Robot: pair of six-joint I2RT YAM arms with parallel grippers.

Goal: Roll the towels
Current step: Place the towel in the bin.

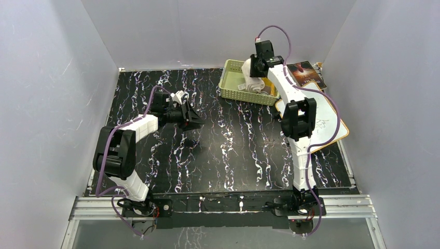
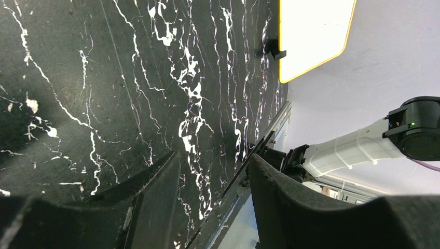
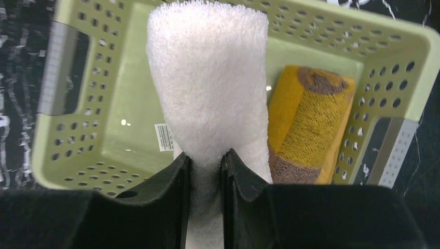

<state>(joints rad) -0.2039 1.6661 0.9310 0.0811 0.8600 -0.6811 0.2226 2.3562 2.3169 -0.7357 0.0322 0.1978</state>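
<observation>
Up in the top right of the overhead view, the right pincer (image 1: 258, 65) hangs over a pale green basket (image 1: 233, 85) at the far side of the black marbled table (image 1: 233, 150). Its jaws are nearly together, squeezed onto the near end of the rolled cream-white towel (image 3: 207, 78), so the cloth bulges out fat beyond the fingertips (image 3: 179, 176). In the wrist view the roll rises from the pincer at the bottom centre to the top of the frame, over the inside of the basket. I cannot tell whether its far end touches the basket floor. Just right of it in that view, the mustard-yellow and brown towel (image 3: 311, 119) lies rolled inside the basket against the wall.

The left pincer (image 1: 189, 118) is at centre left of the overhead view, well apart from both towels, jaws half apart with nothing between them, only table beneath. The white board with orange rim (image 1: 327, 122) lies right of the basket.
</observation>
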